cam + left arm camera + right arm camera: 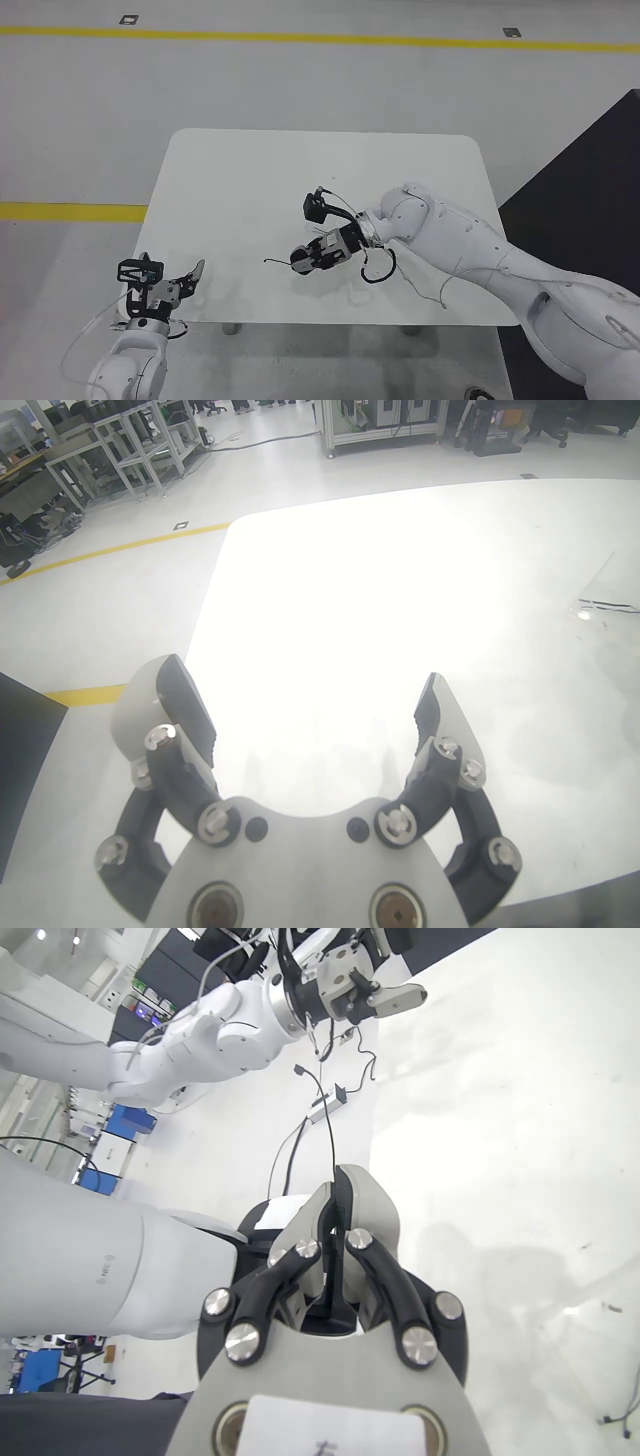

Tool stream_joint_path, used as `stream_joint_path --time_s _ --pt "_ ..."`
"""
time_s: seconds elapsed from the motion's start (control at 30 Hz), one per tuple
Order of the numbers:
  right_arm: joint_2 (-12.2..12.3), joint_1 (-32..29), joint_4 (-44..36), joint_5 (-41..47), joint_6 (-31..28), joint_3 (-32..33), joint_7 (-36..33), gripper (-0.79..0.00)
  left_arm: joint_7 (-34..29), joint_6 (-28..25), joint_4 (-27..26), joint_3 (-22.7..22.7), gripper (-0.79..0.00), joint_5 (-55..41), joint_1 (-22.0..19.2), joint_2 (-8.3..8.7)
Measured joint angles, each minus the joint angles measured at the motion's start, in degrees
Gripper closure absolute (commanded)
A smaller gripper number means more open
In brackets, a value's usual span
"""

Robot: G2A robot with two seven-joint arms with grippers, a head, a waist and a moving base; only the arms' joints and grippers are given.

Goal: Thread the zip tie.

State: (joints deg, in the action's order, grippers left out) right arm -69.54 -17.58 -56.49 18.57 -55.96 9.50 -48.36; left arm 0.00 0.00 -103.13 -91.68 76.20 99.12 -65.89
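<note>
Top view: the zip tie point(332, 1143) is clenched by the right pincer point(337, 1178), unthreaded; the released left pincer point(303, 670), at seven o'clock, is likely needed next.

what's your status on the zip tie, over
Right gripper jaws shut on zip tie, strap sticking out free, not threaded. Left gripper jaws open, empty, by the table corner. Grippers well apart.

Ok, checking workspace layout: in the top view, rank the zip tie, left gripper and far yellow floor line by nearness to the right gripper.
1. The zip tie, held in the right gripper.
2. The left gripper, open by the table's near left corner.
3. The far yellow floor line, beyond the table's far edge.
</note>
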Motion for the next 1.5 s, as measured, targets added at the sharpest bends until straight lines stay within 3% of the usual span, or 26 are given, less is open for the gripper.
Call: stream_joint_path --time_s 0.6,0.67,0.87,0.93,1.1,1.5 --pt "-0.2 -1.1 -0.7 0.7 0.6 0.3 -0.4 0.0 0.0 0.0 0.0 0.0 -0.785 0.0 0.0 0.0" --pt "0.1 -2.2 -2.4 4.3 1.6 0.3 -1.6 0.0 0.0 0.0 0.0 0.0 -0.785 0.0 0.0 0.0" --pt "3.6 -2.7 -10.4 28.5 13.2 0.7 -13.2 0.0 0.0 0.0 0.0 0.0 -0.785 0.0 0.0 0.0" --pt "3.7 -2.7 -10.4 33.5 14.0 0.8 -14.0 0.0 0.0 0.0 0.0 0.0 -0.785 0.0 0.0 0.0" --pt "3.6 -2.8 -10.3 28.5 12.9 0.8 -12.9 0.0 0.0 0.0 0.0 0.0 -0.785 0.0 0.0 0.0" --pt "3.6 -2.7 -10.3 28.4 12.9 0.8 -12.9 0.0 0.0 0.0 0.0 0.0 -0.785 0.0 0.0 0.0"
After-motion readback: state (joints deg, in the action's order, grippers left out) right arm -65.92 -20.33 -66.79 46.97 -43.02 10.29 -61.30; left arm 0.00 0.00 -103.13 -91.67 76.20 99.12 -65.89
